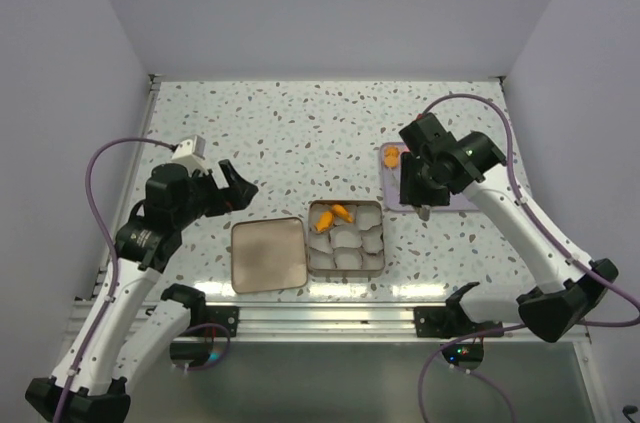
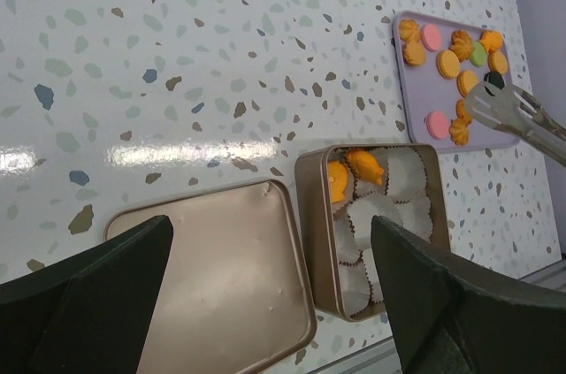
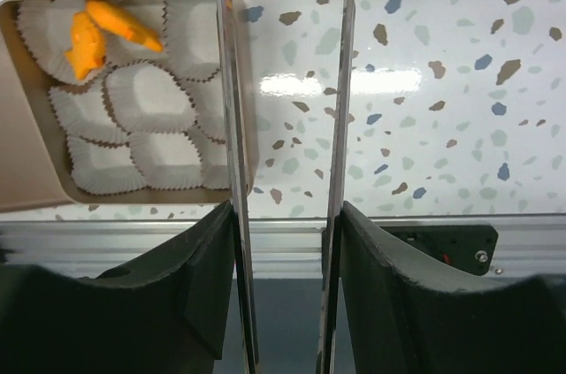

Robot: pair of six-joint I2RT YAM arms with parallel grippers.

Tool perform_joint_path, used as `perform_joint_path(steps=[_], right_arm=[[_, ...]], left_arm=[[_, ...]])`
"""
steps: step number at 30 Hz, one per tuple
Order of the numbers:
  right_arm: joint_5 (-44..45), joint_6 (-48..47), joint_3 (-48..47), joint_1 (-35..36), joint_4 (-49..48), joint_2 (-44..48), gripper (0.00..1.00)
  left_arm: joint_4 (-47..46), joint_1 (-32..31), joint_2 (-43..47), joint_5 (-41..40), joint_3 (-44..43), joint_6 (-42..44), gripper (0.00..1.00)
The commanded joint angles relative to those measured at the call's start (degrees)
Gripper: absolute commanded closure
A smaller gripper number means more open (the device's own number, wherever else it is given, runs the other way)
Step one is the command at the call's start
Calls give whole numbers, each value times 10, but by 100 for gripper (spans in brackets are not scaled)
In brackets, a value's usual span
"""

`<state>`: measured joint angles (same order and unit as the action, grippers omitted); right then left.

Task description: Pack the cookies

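Note:
Several orange and pink cookies [image 2: 449, 63] lie on a lilac tray [image 2: 407, 82] at the right. Two orange cookies [image 2: 352, 171] sit in the far-left cups of a gold tin [image 1: 345, 236] lined with white paper cups; they also show in the right wrist view [image 3: 106, 31]. My right gripper [image 3: 285, 286] is shut on metal tongs [image 3: 228, 109]. Their blades stand apart with nothing between them, and their tips [image 2: 495, 100] hover over the tray. My left gripper [image 2: 270, 303] is open and empty above the tin's lid [image 2: 221, 277].
The lid [image 1: 267, 254] lies flat just left of the tin. A metal rail [image 1: 330, 293] runs along the table's near edge. My right arm [image 1: 445, 158] covers most of the tray in the top view. White walls stand on three sides.

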<state>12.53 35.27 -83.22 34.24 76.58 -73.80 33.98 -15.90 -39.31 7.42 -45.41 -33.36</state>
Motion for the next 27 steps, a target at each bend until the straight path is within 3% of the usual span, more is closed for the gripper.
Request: perform_joint_path(steps=[1, 12, 27], right_arm=[[34, -16, 10, -15, 18, 10, 49], [15, -25, 80, -48, -34, -14, 49], [-13, -41, 86, -65, -71, -71, 51]], left_arm=[[-9, -1, -5, 14, -26, 15, 0], [-9, -2, -9, 8, -21, 21, 0], [-34, -2, -44, 3, -21, 30, 0]])
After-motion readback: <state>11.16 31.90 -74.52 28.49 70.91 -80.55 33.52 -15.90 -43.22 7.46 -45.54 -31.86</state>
